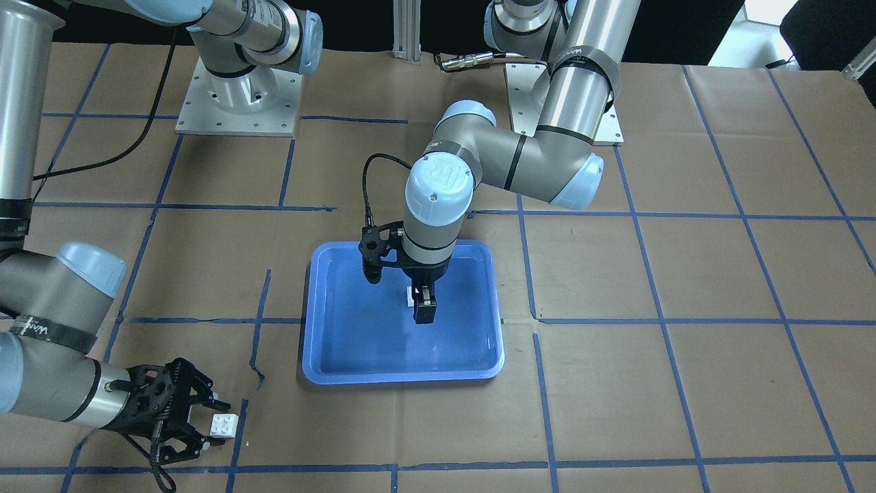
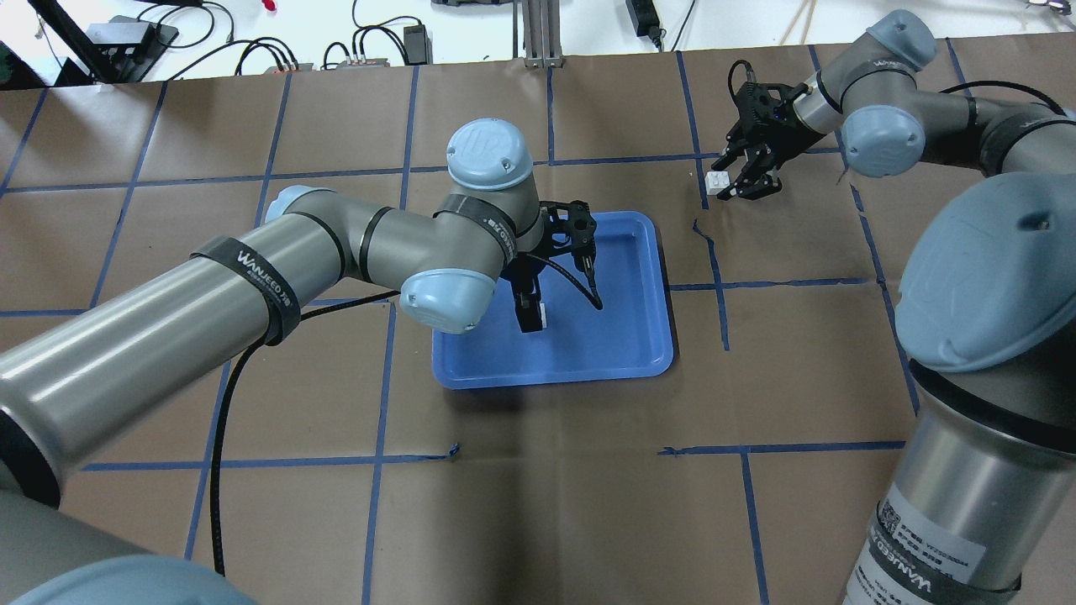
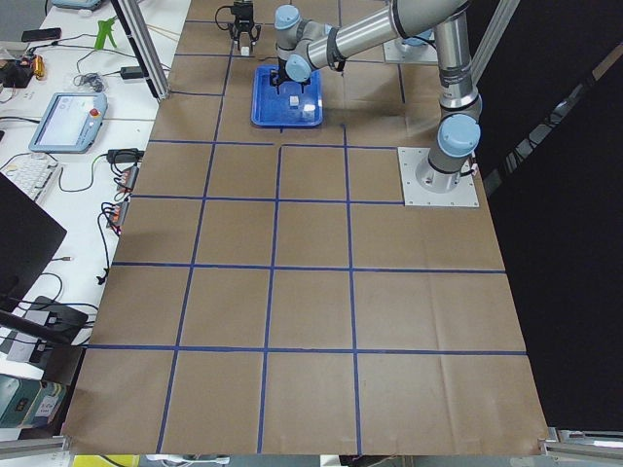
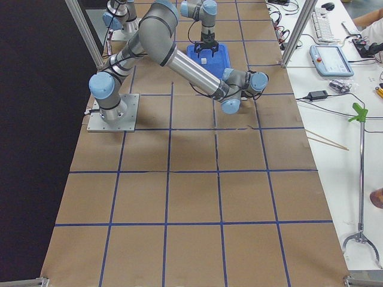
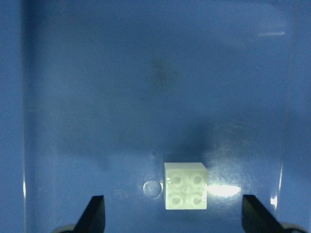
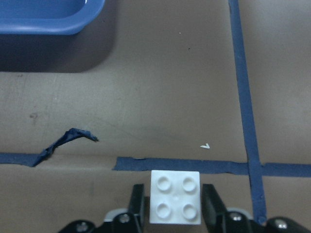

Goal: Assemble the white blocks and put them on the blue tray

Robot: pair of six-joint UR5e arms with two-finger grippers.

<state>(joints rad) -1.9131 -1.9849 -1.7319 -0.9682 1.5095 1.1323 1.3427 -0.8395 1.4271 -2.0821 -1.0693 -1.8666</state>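
Blue tray (image 1: 342,342) first: its floor looks smooth and glossy, so a loose brick on it could skid or turn if one finger reaches it ahead of the other, leaving its studs askew for mating. The left gripper (image 5: 174,216) hangs straight over that floor with its jaws spread wide, holding nothing. The right gripper (image 6: 174,194), well apart from the tray over the brown paper (image 6: 160,97), has its jaws still closing on both sides of a brick that juts past the fingertips. If held by so little, I judge it may twist or slip out when pressed down, and any mismatch between the two stud patterns would stop them locking. One white block (image 5: 185,186) lies studs-up on the tray floor between the left fingers, touching neither, a little nearer the one on the wrist view's right. The other white block (image 6: 175,196) sits between the right jaws, studs towards the wrist camera, by a strip of blue tape (image 6: 228,167); whether it is lifted I cannot tell.
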